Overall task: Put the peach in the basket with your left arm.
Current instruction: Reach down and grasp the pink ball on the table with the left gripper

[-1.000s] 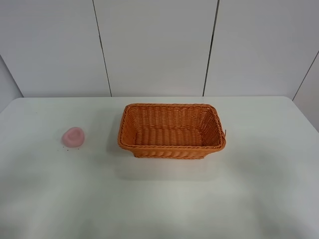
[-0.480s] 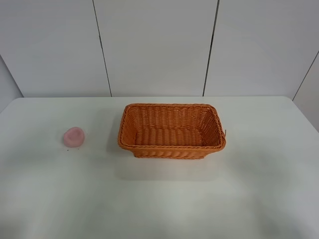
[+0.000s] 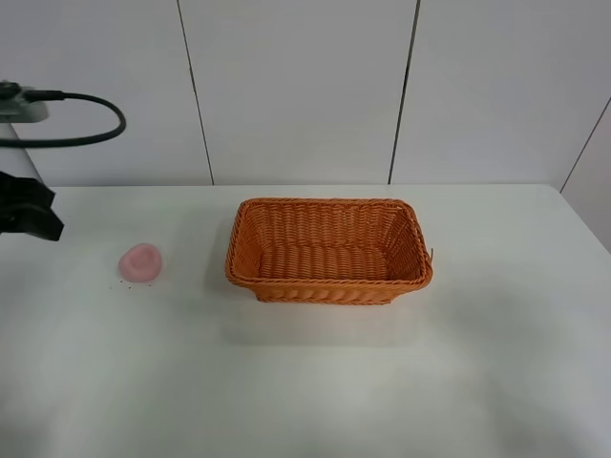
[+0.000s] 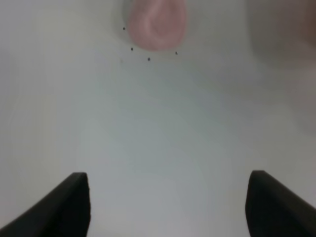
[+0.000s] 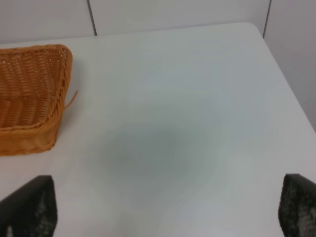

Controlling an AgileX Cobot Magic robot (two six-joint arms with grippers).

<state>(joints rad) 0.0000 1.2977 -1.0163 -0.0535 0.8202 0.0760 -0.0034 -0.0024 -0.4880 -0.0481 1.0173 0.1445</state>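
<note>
The pale pink peach [image 3: 140, 262] lies on the white table, left of the orange wicker basket [image 3: 328, 250], which is empty. My left arm [image 3: 27, 212] has come in at the far left edge, above and left of the peach. In the left wrist view the peach [image 4: 156, 23] lies ahead of my left gripper [image 4: 168, 205], whose black fingertips [image 4: 69, 202] stand wide apart with nothing between them. My right gripper [image 5: 165, 210] is open and empty over bare table, right of the basket's corner [image 5: 29, 98].
The white table [image 3: 477, 363] ends at a white panelled wall behind. A black cable [image 3: 86, 119] loops over the left arm. A few small dark specks [image 4: 148, 59] lie on the table by the peach.
My left arm has entered the exterior high view at the far left edge. The peach and the basket stay where they were.
</note>
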